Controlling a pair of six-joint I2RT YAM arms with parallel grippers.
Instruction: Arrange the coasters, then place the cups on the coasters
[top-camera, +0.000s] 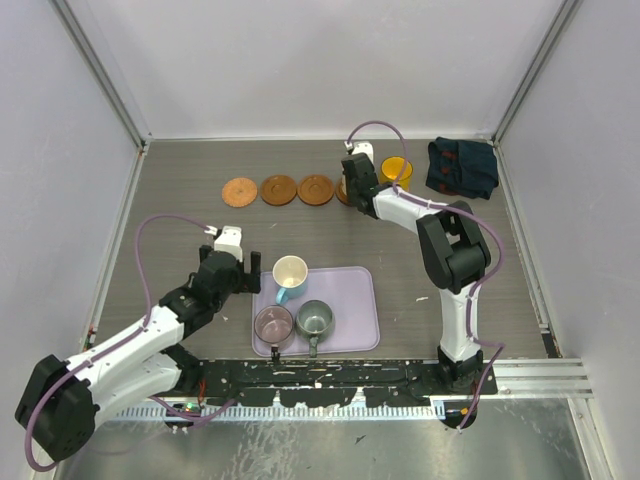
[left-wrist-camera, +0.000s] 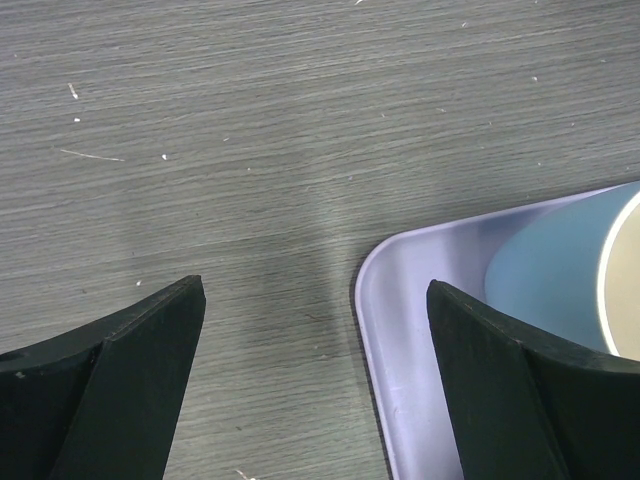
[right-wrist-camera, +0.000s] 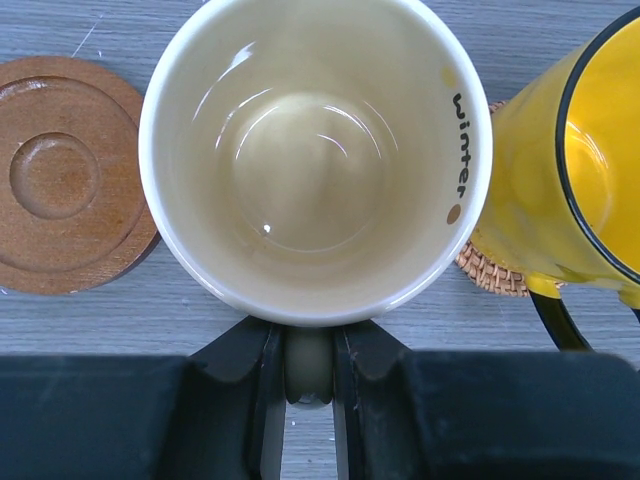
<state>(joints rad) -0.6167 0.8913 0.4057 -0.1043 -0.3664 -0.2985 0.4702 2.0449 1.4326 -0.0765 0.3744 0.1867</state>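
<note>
**Right end effector pinches the cream cup's handle, far beyond the tray**

The right end effector (right-wrist-camera: 308, 395) is nearly closed, its two fingers clamped on the handle of the cream cup (right-wrist-camera: 315, 150); the cup stands upright, with "winter" printed inside its rim. It is at the far side of the bench (top-camera: 200, 220), well beyond the lavender tray (top-camera: 350, 300), roughly in line with the tray's right half. In the top view a sliver of a brown coaster (top-camera: 343, 192) shows under that end effector; whether the cup rests on it I cannot tell. The yellow cup (top-camera: 397, 170) sits a little farther from the tray, on a coaster with a woven edge (right-wrist-camera: 490, 268). Three bare coasters (top-camera: 278, 189) lie in a row beyond the tray's left half, close together. A dark blue cloth (top-camera: 462, 167) lies beyond the tray's right far corner.

The left end effector (left-wrist-camera: 315, 295) is wide open and holds nothing; it hangs over bare bench just off the tray's left far corner. The light blue cup (top-camera: 290, 272) stands on the tray in that corner, near the right finger. The mauve cup (top-camera: 273, 323) is at the tray's near left corner, and the grey-green cup (top-camera: 314, 318) is just beside it along the near edge.
</note>
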